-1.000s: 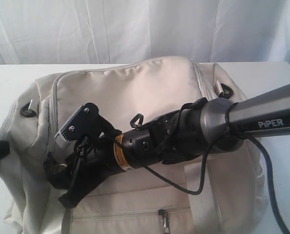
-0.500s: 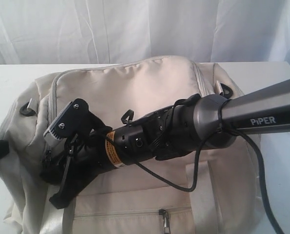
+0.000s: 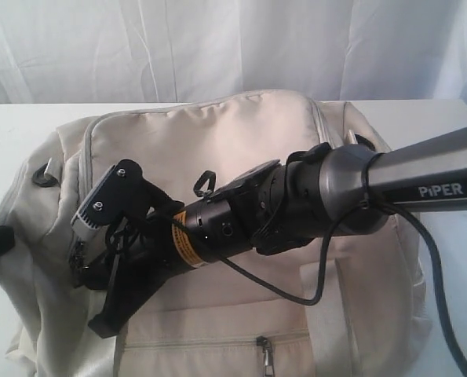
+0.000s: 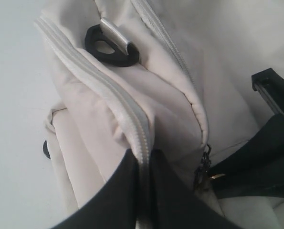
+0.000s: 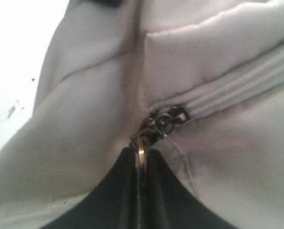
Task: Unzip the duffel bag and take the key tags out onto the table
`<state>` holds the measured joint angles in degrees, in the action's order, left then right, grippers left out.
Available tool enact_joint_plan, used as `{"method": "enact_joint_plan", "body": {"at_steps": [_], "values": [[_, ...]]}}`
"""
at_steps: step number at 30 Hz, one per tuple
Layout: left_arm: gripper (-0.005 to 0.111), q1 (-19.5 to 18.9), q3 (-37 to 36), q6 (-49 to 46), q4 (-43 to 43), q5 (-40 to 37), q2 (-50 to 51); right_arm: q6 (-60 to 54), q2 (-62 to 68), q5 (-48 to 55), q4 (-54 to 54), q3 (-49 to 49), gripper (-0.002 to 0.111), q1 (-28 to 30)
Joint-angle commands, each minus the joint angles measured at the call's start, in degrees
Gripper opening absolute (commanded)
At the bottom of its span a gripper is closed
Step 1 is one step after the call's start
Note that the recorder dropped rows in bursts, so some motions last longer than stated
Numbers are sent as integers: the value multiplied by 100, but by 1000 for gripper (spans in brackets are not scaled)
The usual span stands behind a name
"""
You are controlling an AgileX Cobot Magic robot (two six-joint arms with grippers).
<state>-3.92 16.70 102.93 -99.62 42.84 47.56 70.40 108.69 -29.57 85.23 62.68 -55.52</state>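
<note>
We see the large cream-beige fabric duffel bag [image 3: 217, 141] lying on the broad flat white table [image 3: 13, 129], with the pleated white curtain [image 3: 217, 47] behind the bag. From the exterior view the grey and black right arm reaches across the top of the bag to its left end, but its own body hides the fingertips there, so that view alone does not tell us the grip. The right wrist view settles it: the black right gripper [image 5: 139, 160] is pinched tight on the small metal zipper pull [image 5: 153, 126] at the end of the bag's pale zip track, jaws nearly touching with only the metal ring between them. The left gripper [image 4: 142, 164] shows in the exterior view only as a dark sliver at the bag's left end; its wrist view shows it clamped narrow on a raised ridge of the bag's fabric and zip tape. That same view gives us a black plastic D-ring [image 4: 108, 45] on the bag's end panel, and the right arm's dark fingers beside the bag's seam.
</note>
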Motion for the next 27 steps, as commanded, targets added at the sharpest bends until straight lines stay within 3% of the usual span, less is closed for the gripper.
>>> {"method": "enact_joint_plan", "body": {"at_steps": [1,27], "values": [[5,0,-23,26,-32,56,-5,52,-55,414,44,14,0,-9],[5,0,-23,26,-32,69,-5,184,-550,506,-81,14,0,3]]}}
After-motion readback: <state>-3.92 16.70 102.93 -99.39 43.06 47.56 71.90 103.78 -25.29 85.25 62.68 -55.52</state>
